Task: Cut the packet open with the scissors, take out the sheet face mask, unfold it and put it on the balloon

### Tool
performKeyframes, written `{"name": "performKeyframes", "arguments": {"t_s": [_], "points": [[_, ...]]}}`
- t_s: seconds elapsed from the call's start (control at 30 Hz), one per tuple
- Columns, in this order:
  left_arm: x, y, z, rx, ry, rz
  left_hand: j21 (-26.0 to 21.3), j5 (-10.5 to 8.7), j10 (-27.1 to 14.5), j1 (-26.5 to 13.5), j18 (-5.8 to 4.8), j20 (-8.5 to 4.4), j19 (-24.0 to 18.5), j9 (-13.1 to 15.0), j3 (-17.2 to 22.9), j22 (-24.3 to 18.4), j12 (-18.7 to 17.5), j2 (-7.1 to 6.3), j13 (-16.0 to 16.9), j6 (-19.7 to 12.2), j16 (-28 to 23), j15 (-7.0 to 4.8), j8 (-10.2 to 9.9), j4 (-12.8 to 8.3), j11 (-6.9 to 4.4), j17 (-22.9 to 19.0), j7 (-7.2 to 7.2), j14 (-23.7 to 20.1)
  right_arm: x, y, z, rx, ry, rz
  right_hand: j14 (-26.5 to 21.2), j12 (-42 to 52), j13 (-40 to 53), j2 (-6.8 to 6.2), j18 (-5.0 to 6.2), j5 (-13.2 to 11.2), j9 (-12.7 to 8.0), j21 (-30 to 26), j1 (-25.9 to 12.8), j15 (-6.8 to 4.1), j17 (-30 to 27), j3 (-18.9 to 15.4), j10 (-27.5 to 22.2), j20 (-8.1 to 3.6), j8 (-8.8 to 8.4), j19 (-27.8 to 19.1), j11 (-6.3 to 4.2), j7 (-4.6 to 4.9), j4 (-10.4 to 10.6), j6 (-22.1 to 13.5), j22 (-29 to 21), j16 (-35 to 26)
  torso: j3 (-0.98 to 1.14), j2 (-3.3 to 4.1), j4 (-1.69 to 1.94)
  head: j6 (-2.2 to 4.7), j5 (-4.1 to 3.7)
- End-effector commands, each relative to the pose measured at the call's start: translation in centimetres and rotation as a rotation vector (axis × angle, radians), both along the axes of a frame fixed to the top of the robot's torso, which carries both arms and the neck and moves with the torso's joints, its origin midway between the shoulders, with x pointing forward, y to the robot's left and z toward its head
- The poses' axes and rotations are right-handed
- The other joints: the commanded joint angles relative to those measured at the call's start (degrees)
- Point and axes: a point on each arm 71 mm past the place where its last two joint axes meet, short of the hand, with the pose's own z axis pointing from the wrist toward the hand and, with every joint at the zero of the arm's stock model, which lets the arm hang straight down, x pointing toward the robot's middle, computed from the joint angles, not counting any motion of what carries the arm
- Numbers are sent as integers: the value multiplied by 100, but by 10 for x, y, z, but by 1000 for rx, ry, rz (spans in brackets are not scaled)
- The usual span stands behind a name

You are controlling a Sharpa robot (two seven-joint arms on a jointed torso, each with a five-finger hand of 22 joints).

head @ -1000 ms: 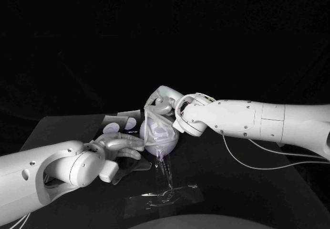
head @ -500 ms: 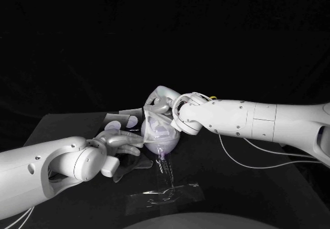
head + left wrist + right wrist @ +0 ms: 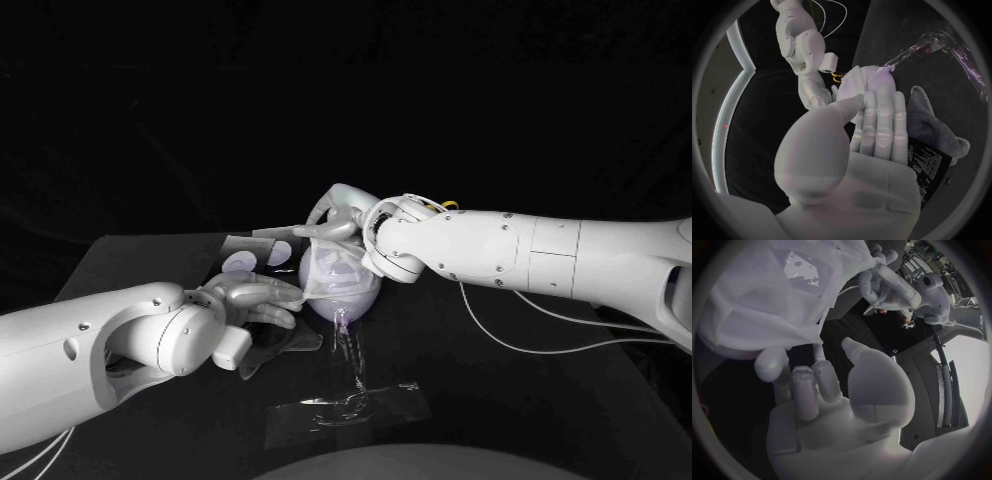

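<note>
White sheet mask [image 3: 332, 272] drapes balloon [image 3: 342, 312]; left fingers [image 3: 879, 120] pinch its edge, right fingers [image 3: 807, 390] released.

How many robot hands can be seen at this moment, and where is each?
2. The left hand pinches the sheet mask's edge at the balloon's left side. The right hand is spread at the balloon's top, behind it. Neither is hidden.

White rounded shells with dark screws cover the left arm [image 3: 80, 345] and right arm [image 3: 555, 255]; thin cables [image 3: 498, 337] trail from the right. The left robot hand [image 3: 263, 297] and right robot hand [image 3: 343, 210] are light grey.
</note>
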Motion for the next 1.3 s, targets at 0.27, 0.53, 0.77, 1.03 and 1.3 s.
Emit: {"name": "performKeyframes", "arguments": {"t_s": [0.27, 0.53, 0.77, 1.03, 1.3], "points": [[1, 6, -3, 100, 8, -96, -344, 6, 60, -466, 72, 134, 41, -38, -194, -250, 26, -312, 18, -156, 39, 5, -124, 427, -103, 122, 26, -94, 2, -5, 1, -20, -42, -16, 549, -72, 478, -12, 62, -24, -67, -92, -50, 107, 1331, -400, -61, 62, -200, -76, 102, 97, 314, -269, -45, -45, 4, 1, -1, 3, 6], [7, 18, -6, 195, -21, -118, -768, 11, -475, -587, 94, 214, 250, -76, -525, -579, -49, -593, -12, -498, 144, 105, -291, 867, 46, 268, 122, -213, 2, -7, 2, -4, -60, -16, 545, -61, 464, 128, 71, -26, -101, -120, -207, 147, 1324, -728, -80, 110, -319, -85, 143, 133, 332, -374, -39, -45, 1, 1, -2, 2, 8], [13, 27, -7, 254, -47, -121, -1084, 8, -821, -401, 93, 213, 491, -67, -981, -836, 66, -603, 26, -694, 230, 172, -272, 1204, 121, 381, 206, -281, 3, -14, 4, 23, -84, -37, 548, -37, 468, 237, 75, -26, -113, -125, -300, 138, 1332, -918, -77, 112, -366, -82, 126, 112, 335, -402, -25, -41, 1, 3, -1, 3, 27], [21, 36, -5, 273, -105, -101, -1351, 12, -1061, -69, 89, 204, 689, -43, -1442, -1050, 281, -539, 82, -681, 280, 178, -141, 1536, 138, 461, 200, -348, 5, -28, 11, 113, -140, -76, 557, -3, 477, 413, 67, -26, -95, -92, -204, 131, 1353, -1011, -60, 106, -341, -45, 122, 106, 321, -294, 25, -33, 3, 2, -9, 20, 53], [34, 41, 4, 133, -252, -22, -1443, 15, -1139, 334, 86, 199, 751, -44, -1444, -1122, 426, -387, 120, -578, 330, 164, -68, 1492, 124, 507, 189, -412, 0, -66, 22, 285, -149, -102, 573, 47, 479, 773, 48, -1, -76, -23, 700, 103, 1392, -937, -36, 87, -276, 35, 89, 71, 201, -30, 139, -18, -5, 19, -10, 74, 31]]}}
